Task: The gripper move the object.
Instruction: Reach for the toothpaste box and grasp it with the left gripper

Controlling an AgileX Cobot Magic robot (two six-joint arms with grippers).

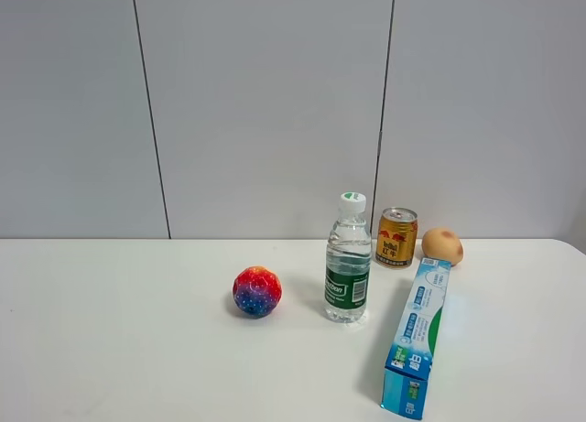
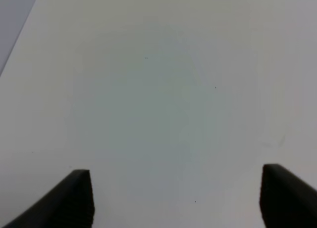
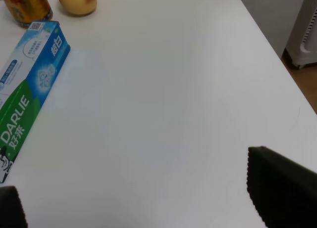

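The long light blue carton (image 1: 417, 338) with green and white print lies flat on the white table, right of the bottle, one end toward the front edge. It also shows in the right wrist view (image 3: 27, 87). My right gripper (image 3: 138, 208) is open and empty, over bare table beside the carton, not touching it. My left gripper (image 2: 176, 198) is open and empty over bare table. Neither gripper shows in the exterior high view.
A clear water bottle (image 1: 349, 260) with a green label stands at the middle. A multicoloured ball (image 1: 256, 291) lies to its left. A gold can (image 1: 396, 238) and a tan round object (image 1: 442, 246) stand behind the carton. The table's right edge (image 3: 277, 65) is close.
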